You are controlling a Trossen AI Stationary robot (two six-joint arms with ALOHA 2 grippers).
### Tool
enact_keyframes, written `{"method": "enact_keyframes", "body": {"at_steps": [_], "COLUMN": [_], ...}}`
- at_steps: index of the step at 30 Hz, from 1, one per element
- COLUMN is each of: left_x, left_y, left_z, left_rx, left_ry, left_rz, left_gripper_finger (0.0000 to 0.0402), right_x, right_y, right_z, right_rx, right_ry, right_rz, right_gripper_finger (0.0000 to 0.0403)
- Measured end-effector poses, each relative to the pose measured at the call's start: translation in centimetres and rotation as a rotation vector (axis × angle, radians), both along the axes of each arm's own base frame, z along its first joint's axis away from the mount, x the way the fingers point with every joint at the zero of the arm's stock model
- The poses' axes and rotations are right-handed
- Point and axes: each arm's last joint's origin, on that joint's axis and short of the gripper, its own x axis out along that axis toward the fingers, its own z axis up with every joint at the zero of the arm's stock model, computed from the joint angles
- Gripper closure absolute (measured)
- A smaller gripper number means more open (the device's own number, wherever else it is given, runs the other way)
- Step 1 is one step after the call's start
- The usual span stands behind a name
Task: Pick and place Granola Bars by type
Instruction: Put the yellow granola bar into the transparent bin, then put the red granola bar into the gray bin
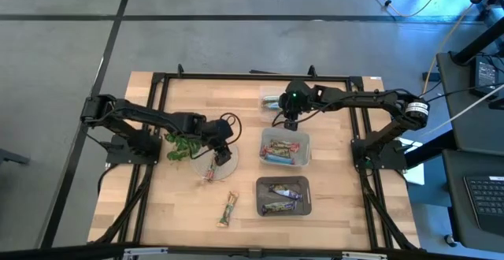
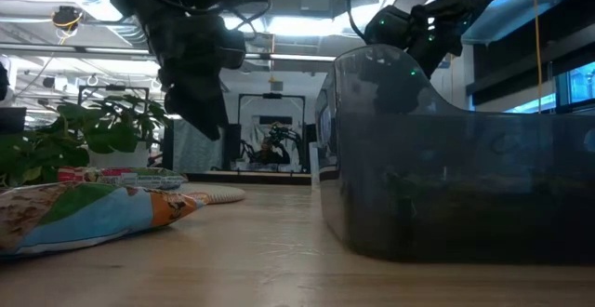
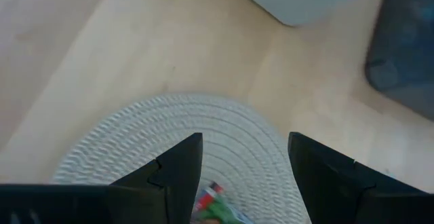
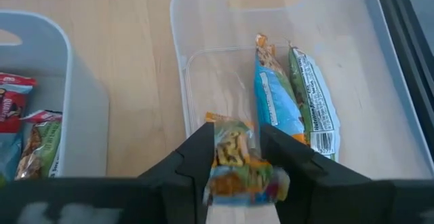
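My right gripper (image 4: 239, 146) hangs over the near wall of a clear bin (image 4: 203, 20) at the table's far side and is shut on a blue-orange granola bar (image 4: 234, 159). Inside that bin lie a blue bar (image 4: 271, 98) and a green bar (image 4: 313, 108). My left gripper (image 3: 244, 149) stands open above a round woven mat (image 3: 169, 129), touching nothing; a red-green bar (image 3: 213, 207) on the mat shows low between its fingers. Another bar (image 1: 228, 209) lies flat on the table nearer the front edge. My right gripper pinches the blue-orange bar by its two long edges (image 4: 218, 157) between the two fingers. The fingers slant down and lie along the bar, whose crimped end (image 4: 220, 121) sticks out just past the fingertips. The bar is lifted clear, above the clear bin's near wall.
A white bin (image 1: 299, 138) with several bars stands mid-table, a dark bin (image 1: 307, 183) with bars nearer the front. A leafy sprig (image 1: 183, 146) lies left of the mat. In the low view a bar (image 2: 93, 214) lies in the foreground, the dark bin (image 2: 446, 186) on the right.
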Motion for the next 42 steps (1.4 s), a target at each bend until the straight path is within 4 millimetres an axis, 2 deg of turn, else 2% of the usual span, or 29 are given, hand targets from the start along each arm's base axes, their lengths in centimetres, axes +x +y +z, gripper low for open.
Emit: {"method": "enact_keyframes", "body": {"at_steps": [7, 12, 17, 20, 23, 27, 30, 35, 42], "left_x": [0.0, -0.1, -0.3, -0.6, -1.3, -2.2, -2.3, -2.0, -1.5], "left_y": [-1.6, -2.2, -2.6, -2.9, -3.5, -4.2, -4.6, -5.2, -5.4], "left_z": [0.0, 0.0, -0.1, -0.3, -0.6, -1.0, -1.0, -1.3, -3.3], "left_rx": [-0.002, 0.000, -0.039, -0.133, -0.157, -0.118, -0.061, -0.031, -0.026], "left_ry": [0.000, 0.002, 0.027, 0.076, 0.149, 0.225, 0.216, 0.197, 0.277], "left_rz": [-0.058, -0.083, -0.073, 0.002, 0.073, 0.184, 0.239, 0.237, 0.235], "left_gripper_finger": [0.0192, 0.0192, 0.0192, 0.0192, 0.0192, 0.0192, 0.0192, 0.0192, 0.0192], "right_x": [0.0, -0.4, -0.7, -0.7, -0.7, -0.7, -0.6, -0.5, -0.4], "right_y": [0.0, -0.4, -0.6, -0.6, -0.6, -0.6, -0.7, -0.7, -0.6], "right_z": [0.0, -0.1, -0.1, -0.1, -0.1, -0.1, -0.1, 0.0, 0.0], "right_rx": [-0.001, -0.095, -0.188, -0.190, -0.190, -0.190, -0.191, -0.174, -0.138], "right_ry": [0.000, 0.066, 0.125, 0.126, 0.125, 0.124, 0.115, 0.083, 0.069], "right_rz": [-0.012, -0.129, -0.207, -0.208, -0.208, -0.208, -0.212, -0.247, -0.220], "right_gripper_finger": [0.0234, 0.0214, 0.0211, 0.0213, 0.0214, 0.0214, 0.0214, 0.0214, 0.0215]}}
